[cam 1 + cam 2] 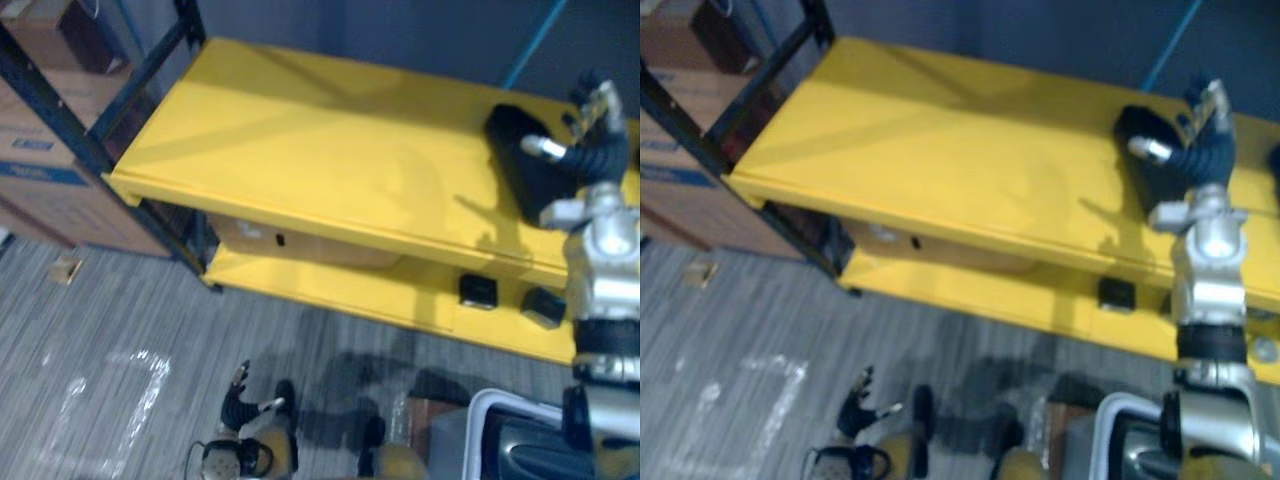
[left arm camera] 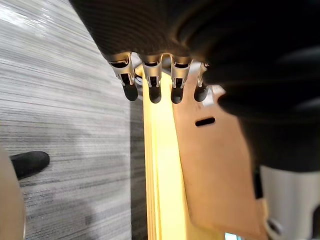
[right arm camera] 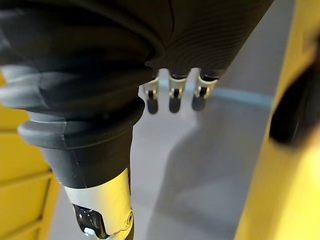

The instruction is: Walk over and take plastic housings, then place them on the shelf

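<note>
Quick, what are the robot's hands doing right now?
Left hand: open, empty, low by the floor.
Right hand: open, empty, by the black housing on the yellow shelf.

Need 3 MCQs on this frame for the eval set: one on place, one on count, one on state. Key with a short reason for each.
1. Where does the large black housing lie?
A. On the yellow shelf's top board, toward its right end
B. On the grey floor
C. Inside a cardboard box

2. How many small black parts sit on the lower board?
A. None
B. Two
C. Five

3. What is the state of the right hand?
A. Shut round the housing
B. Open, holding nothing
C. Gripping a box handle

Key:
1 A: the large black housing rests on the top board, beside the raised hand.
2 B: the left eye view shows one small black part and a second on the lower board.
3 B: the right hand has relaxed fingers with nothing between them. The left hand hangs open near the floor.
</note>
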{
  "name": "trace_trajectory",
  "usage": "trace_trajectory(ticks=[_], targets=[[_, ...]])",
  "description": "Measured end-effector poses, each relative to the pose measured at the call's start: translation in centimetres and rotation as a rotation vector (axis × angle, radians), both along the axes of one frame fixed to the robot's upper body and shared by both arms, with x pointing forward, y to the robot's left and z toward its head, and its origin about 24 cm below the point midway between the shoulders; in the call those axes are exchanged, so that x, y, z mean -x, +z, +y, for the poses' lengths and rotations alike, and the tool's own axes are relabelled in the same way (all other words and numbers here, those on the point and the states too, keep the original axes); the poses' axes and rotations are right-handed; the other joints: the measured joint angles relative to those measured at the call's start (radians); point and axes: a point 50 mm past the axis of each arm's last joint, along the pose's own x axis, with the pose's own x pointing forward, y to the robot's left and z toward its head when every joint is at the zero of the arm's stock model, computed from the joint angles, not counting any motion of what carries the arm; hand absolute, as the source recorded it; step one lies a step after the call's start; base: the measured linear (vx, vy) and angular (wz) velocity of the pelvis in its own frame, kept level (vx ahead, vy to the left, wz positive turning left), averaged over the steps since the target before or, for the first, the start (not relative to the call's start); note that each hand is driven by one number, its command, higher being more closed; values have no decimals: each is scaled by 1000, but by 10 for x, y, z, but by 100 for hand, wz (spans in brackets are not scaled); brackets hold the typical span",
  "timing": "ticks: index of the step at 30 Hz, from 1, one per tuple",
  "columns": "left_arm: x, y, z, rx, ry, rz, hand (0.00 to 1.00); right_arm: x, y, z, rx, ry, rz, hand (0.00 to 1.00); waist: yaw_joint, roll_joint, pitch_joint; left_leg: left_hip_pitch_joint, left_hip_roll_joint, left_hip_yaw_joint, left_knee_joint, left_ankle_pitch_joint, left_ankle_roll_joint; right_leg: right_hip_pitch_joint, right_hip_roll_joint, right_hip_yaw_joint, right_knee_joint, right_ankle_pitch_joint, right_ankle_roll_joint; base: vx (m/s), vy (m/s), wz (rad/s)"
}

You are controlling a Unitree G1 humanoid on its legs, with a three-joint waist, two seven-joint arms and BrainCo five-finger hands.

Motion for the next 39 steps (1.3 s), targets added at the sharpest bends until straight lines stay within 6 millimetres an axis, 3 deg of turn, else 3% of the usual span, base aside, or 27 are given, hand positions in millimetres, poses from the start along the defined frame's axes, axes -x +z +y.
trace_trajectory(ticks=[3, 11, 18, 24, 29, 39], targets=[[4, -2, 0, -5, -1, 17, 0, 13, -25, -11, 66, -130, 94, 0, -10, 3, -20, 15, 2, 23, 0, -10, 0, 7, 1, 19, -2, 1, 2, -14, 14, -19], [10, -5, 1, -11, 7, 72, 0, 31, -45, -24, 452, -394, 230, 0, -18, 3, -53, 14, -3, 27, 0, -17, 5, 9, -4, 19, -15, 2, 7, 15, 1, -1], [11, 0, -4, 18, -34, 107, 0, 36, -25, -42, 771, -532, 236, 0, -17, 2, -55, 14, -28, 18, 0, -22, 15, 22, -23, 7, -13, 4, 17, 55, 18, 6], [12, 6, -7, 58, -91, 134, 0, 35, -15, -61, 957, -550, 291, 0, -3, 0, -56, -2, -42, -14, 0, -22, 16, 22, -32, -23, -9, 0, 22, 27, 13, 15], [17, 8, -7, 72, -106, 155, 0, 28, -15, -56, 1051, -417, 336, 0, -1, -5, -58, -3, -46, -25, 0, -21, 16, 24, -33, -37, -9, 0, 22, 1, 0, 7], [19, 13, -9, 94, -135, 179, 0, 20, -24, -62, 1070, -260, 499, 0, 10, -16, -55, -20, -52, -29, 0, -15, 24, 6, -40, -38, -2, -1, 27, -1, 1, 0]])
